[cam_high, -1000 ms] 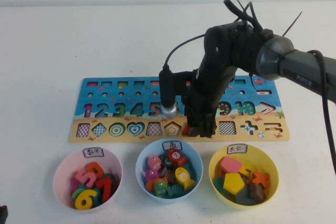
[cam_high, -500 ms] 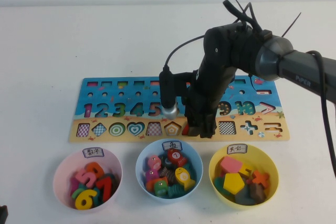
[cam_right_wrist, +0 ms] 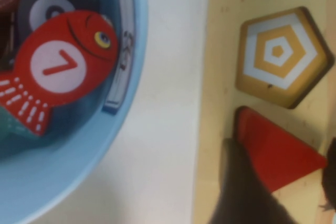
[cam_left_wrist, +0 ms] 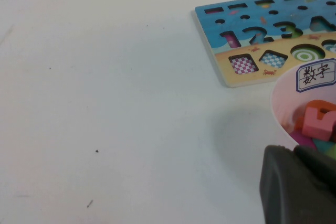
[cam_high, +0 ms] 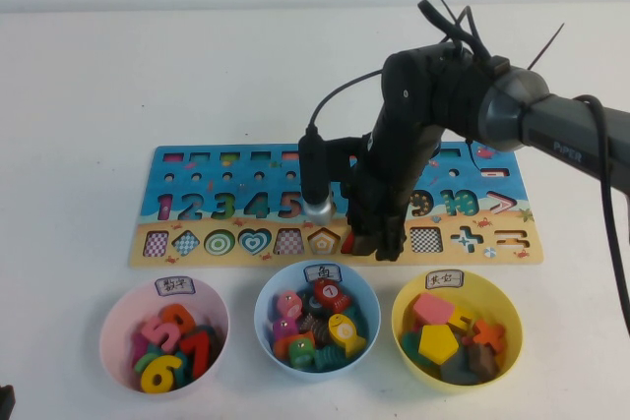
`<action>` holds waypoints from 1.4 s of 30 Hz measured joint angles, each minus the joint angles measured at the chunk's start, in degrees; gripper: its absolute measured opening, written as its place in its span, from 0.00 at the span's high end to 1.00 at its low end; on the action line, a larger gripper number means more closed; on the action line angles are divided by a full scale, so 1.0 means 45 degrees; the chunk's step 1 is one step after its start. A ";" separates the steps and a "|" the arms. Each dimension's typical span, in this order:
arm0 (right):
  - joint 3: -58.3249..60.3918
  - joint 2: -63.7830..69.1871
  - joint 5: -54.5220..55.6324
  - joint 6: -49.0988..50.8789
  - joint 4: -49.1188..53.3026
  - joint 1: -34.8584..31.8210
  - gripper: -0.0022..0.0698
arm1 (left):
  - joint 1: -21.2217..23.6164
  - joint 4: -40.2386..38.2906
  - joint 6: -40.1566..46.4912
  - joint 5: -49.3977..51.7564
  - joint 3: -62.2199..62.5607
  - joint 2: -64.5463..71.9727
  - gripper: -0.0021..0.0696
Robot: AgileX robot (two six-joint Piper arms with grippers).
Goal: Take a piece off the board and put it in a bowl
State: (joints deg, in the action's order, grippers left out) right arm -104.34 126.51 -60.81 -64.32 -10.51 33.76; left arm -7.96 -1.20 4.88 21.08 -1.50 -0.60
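Observation:
The board (cam_high: 197, 159) lies across the middle of the table. The red triangle piece (cam_high: 347, 241) sits at its slot in the sandy lower row, next to the pentagon cut-out (cam_right_wrist: 278, 53). My right gripper (cam_high: 374, 243) reaches down onto it. In the right wrist view a dark finger is at the edge of the triangle (cam_right_wrist: 270, 145), and the gripper (cam_right_wrist: 281, 155) is about half open, not shut on it. The yellow bowl (cam_high: 516, 322) stands in front of the board's right end and holds several pieces. My left gripper (cam_left_wrist: 296, 151) is parked at the near left by the pink bowl, fingers together.
A pink bowl (cam_high: 113, 317) of number pieces and a light blue bowl (cam_high: 268, 292) of fish pieces stand in front of the board, left of the yellow bowl. The blue bowl's rim (cam_right_wrist: 105, 145) lies close beside the right gripper. Bare white table surrounds them.
Almost nothing. The right gripper stays down at the red triangle with only a slight shift; the left arm has not moved.

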 joint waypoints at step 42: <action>0.1533 -0.3277 0.0138 0.7670 0.1234 0.0245 0.60 | 0.0000 0.0008 0.0000 0.0000 0.0000 0.0000 0.98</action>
State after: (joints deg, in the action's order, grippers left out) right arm -97.44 111.76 -60.19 -29.80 -4.96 34.86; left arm -7.96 -1.16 4.88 21.08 -1.50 -0.60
